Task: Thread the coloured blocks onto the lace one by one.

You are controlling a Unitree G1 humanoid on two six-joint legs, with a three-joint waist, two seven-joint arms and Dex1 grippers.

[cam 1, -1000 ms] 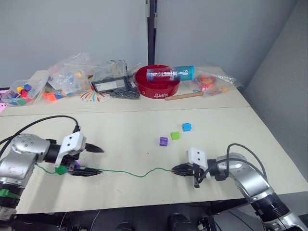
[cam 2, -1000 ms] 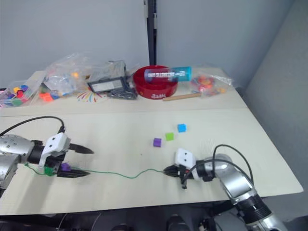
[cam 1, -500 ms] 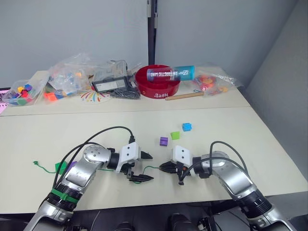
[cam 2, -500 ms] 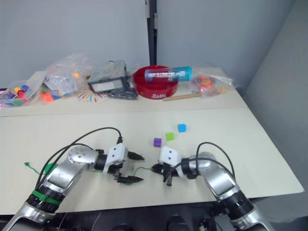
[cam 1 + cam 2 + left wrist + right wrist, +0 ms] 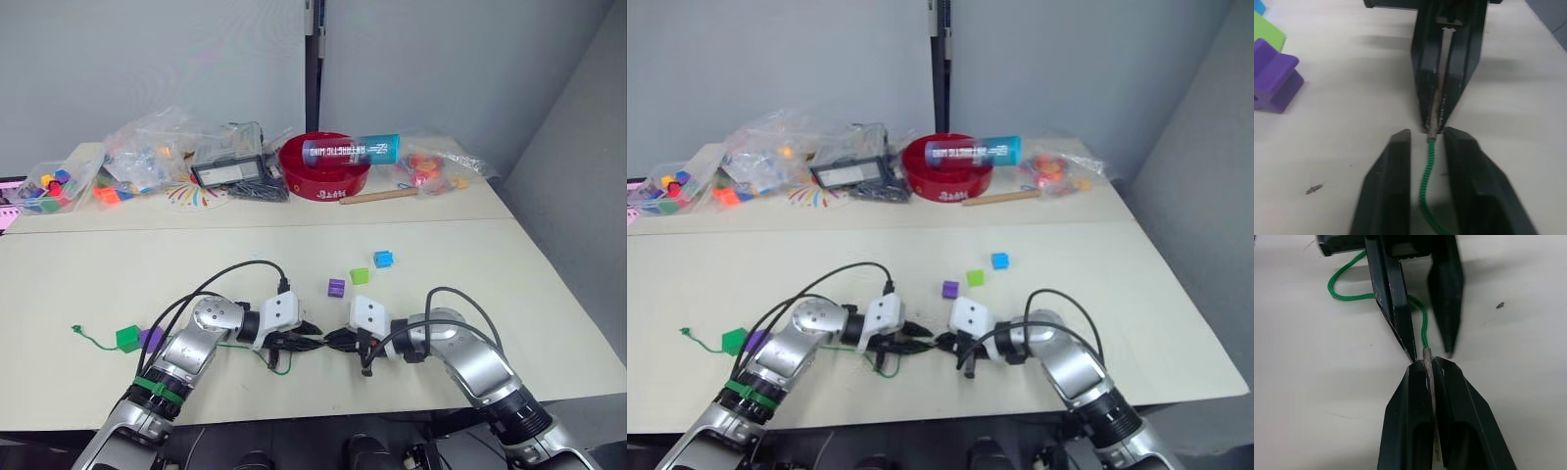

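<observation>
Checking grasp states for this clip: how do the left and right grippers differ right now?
The right gripper is shut on the lace, pinching its pale stiff tip between its fingers; the left gripper is open, its fingers either side of the green cord without closing on it. The right holds the tip end; the left straddles the cord just behind it. Both sit low over the table, tip to tip, facing each other.

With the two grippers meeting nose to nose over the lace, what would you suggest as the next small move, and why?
Probably close the left gripper on the lace just behind its pale tip. The right gripper is shut on that tip, while the left fingers sit open on either side of the green cord, lined up for a handover.
</observation>
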